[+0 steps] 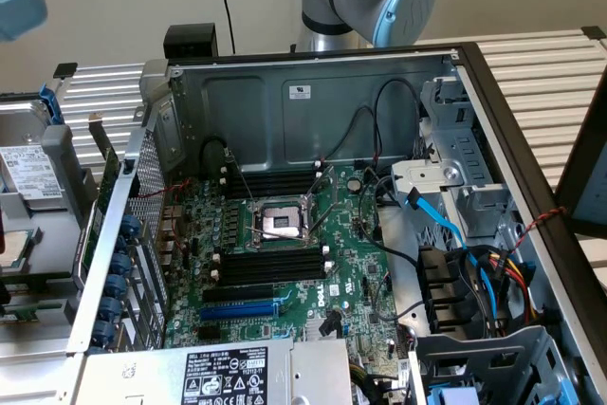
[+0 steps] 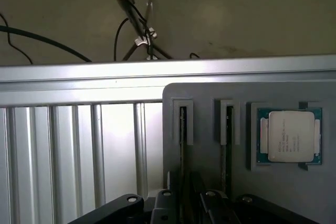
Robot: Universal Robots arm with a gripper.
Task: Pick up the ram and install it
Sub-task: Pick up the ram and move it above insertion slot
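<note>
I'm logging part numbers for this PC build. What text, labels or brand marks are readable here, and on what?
No text reads clearly.
Power supply label: print too small.
White sticker on the case wall: too small.
Drive label at the exterior view's left: blurred.
Processor lid: marking too faint.
</note>
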